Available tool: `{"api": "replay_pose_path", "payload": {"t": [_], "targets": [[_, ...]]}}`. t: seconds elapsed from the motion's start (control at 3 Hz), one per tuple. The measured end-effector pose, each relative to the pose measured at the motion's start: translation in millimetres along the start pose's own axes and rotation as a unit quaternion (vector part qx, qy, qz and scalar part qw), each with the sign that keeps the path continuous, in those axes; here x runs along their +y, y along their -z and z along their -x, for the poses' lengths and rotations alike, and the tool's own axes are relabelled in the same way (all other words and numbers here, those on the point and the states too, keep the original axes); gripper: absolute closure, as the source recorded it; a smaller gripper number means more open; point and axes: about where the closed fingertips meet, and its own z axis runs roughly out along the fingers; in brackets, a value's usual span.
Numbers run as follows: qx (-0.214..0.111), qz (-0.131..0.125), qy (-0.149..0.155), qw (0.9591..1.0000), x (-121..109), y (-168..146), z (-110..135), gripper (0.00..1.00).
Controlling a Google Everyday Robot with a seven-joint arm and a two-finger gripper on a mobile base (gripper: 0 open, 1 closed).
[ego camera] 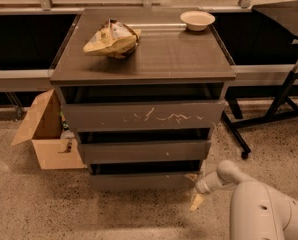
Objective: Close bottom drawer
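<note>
Found the gripper (194,189) spread, gripping nothing, at the right corner of the bottom drawer (139,182), lowest in the cabinet (154,59) and nearly shut; feared slipping off that corner, or skewing and jamming the drawer, from an off-centre push.

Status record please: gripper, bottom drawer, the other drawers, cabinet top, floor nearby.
gripper: gripper low by the bottom drawer's right front corner
bottom drawer: bottom drawer has a dark gap above its front; cannot tell if fully shut
middle drawer: middle drawer has a plain front
top drawer: top drawer has a white-scratched front
cabinet top: crumpled bag, bowl
floor left: open cardboard box
</note>
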Motion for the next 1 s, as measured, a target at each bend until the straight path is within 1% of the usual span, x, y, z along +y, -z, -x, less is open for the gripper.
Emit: {"api": "replay_pose_path", "payload": {"t": [0.67,1.0], "targets": [[0.0,-0.002,0.012,0.9999,-12.5,10.2,5.0,0.0],[-0.01,-0.005,0.028,0.9995,-3.9,18.2,11.3,0.0]]}}
